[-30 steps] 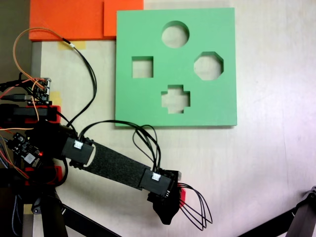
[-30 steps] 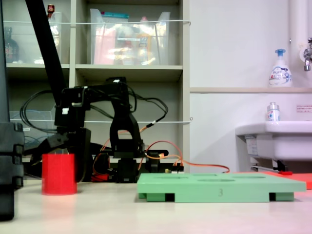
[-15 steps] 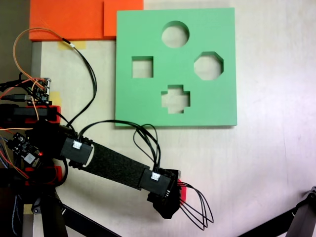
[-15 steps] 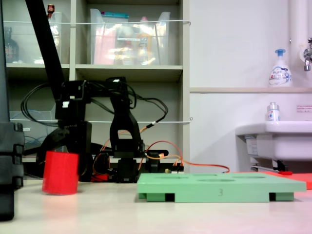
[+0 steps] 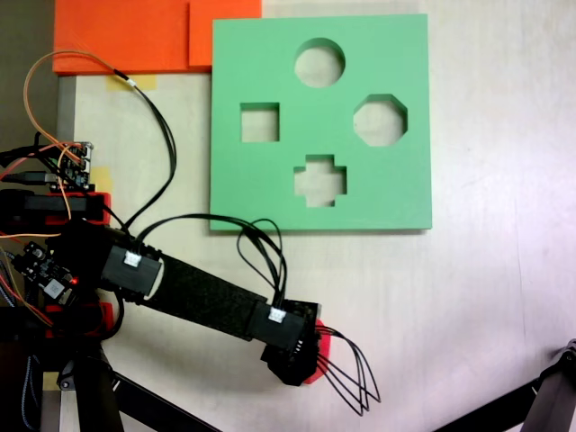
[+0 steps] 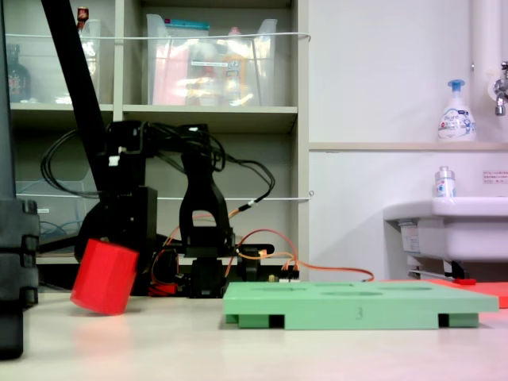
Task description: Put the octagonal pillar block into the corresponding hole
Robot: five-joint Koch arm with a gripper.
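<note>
Tilting now where it stood upright a second ago, red octagonal pillar block [image 6: 104, 277] clamped in pincer [image 6: 99, 246], one edge lifted off tabletop [image 6: 238, 341]. Grasp apparently secured. Octagonal hole [image 5: 380, 120] in green foam board [image 5: 243, 189] waits well apart, toward 1 o'clock from above.

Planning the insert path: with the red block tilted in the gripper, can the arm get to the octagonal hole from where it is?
Probably yes. The octagonal hole is open, and bare table lies between the gripper with its tilted red block and the green board.
</note>
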